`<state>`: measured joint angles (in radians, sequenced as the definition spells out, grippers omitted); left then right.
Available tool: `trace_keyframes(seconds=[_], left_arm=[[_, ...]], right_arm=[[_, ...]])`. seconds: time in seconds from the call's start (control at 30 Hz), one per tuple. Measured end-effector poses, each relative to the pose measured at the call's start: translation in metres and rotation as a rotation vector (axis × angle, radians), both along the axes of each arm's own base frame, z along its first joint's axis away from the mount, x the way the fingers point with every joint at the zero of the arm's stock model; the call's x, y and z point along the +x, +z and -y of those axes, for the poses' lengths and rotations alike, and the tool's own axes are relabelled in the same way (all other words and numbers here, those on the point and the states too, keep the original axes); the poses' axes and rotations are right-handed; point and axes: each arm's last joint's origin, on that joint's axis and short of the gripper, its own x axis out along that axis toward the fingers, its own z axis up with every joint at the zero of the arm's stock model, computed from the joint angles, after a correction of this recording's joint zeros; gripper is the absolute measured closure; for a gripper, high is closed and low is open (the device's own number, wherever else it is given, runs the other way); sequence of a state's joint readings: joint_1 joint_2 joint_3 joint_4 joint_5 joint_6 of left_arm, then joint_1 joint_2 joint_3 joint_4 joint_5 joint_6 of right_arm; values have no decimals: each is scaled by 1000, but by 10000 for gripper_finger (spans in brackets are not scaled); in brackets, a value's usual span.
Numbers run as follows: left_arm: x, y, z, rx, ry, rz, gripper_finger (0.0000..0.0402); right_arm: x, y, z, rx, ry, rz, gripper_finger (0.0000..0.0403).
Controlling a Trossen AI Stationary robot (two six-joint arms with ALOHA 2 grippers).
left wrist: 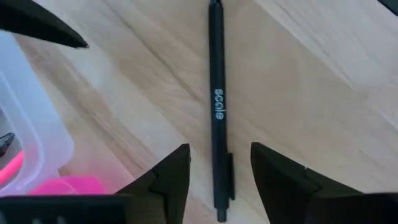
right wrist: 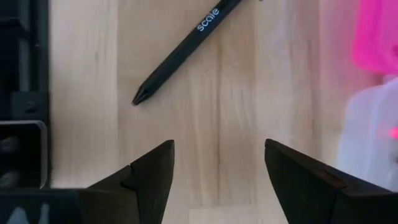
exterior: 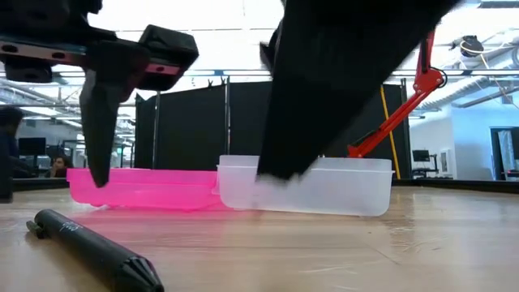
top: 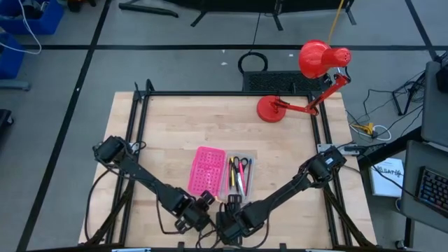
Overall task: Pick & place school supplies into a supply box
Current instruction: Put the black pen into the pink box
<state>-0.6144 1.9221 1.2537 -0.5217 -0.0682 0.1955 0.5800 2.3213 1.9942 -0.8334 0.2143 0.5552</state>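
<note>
A black pen (left wrist: 216, 106) printed "scale" lies flat on the wooden table near its front edge, also seen in the low view (exterior: 89, 247) and the right wrist view (right wrist: 180, 53). My left gripper (left wrist: 220, 146) hangs open just above the pen's clip end, one finger on each side, with a gap showing on both sides. My right gripper (right wrist: 217, 168) is open over bare wood beside the pen's tip. The supply box stands behind them: its pink lid half (top: 206, 171) lies open on the left, and its clear half (top: 238, 175) holds pens and scissors.
A red desk lamp (top: 308, 77) stands at the table's far right. Black frame rails (top: 140, 119) run along the table's sides. Both grippers (top: 203, 203) (top: 231, 210) crowd the near edge in front of the box. Bare wood lies to the far left and right of the box.
</note>
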Motion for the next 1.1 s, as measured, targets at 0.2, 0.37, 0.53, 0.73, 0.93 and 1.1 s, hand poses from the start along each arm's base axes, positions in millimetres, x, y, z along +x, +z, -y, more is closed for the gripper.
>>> trace_keyframes(seconds=[0.2, 0.37, 0.53, 0.73, 0.93, 1.1], left_arm=[[0, -10, -5, -19, -3, -56, 256], [2, -27, -8, 17, 26, -101, 265], [5, -33, -10, 10, 45, -117, 266], [6, -34, -10, -25, 111, -129, 327], [12, -33, -7, -107, 193, -99, 383], [14, -33, -5, -138, 223, -81, 398]], right_arm=[[-9, 22, 0, -38, -12, 35, 161], [-17, 36, -4, -65, -11, 79, 161], [-21, 39, -9, -81, -4, 97, 161], [-22, 39, -10, -66, -20, 95, 161], [-22, 39, -10, -65, -23, 94, 161], [-23, 39, -13, -64, -17, 98, 161]])
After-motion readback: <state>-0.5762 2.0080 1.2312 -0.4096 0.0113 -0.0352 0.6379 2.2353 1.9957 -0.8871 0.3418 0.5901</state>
